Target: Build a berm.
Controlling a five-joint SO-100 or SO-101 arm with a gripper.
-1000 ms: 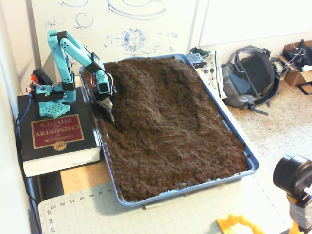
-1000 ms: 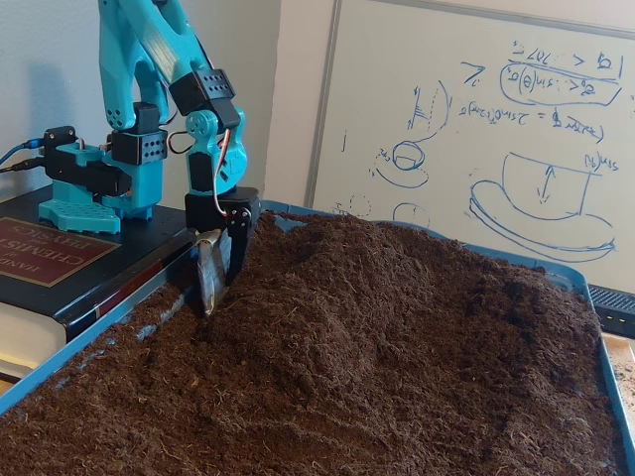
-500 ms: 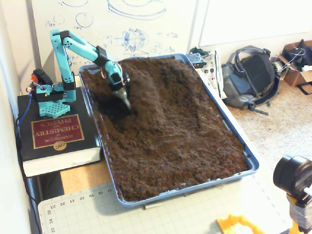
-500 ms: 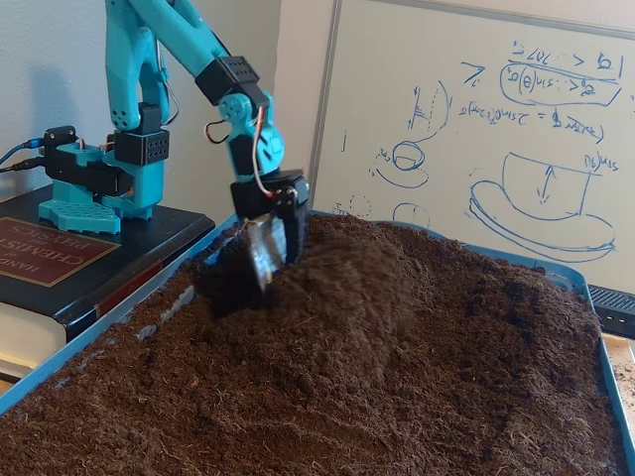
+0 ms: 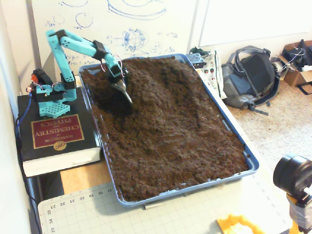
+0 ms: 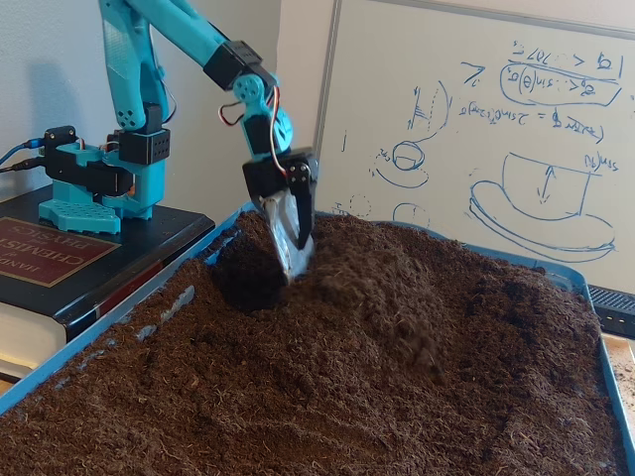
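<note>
Berm [image 6: 397,297] rises beside the claw [image 6: 291,260] — tip in soil, opening hidden.

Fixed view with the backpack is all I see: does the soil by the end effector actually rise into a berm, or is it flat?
Observer: It rises. In a fixed view, the berm stands clearly higher than the soil in the foreground, just right of the end effector.
Operator: Is the end effector buried in it?
Observer: No. Most of it shows above the soil, and only its tip meets the surface, at the edge of a dark hollow on its left.
</note>
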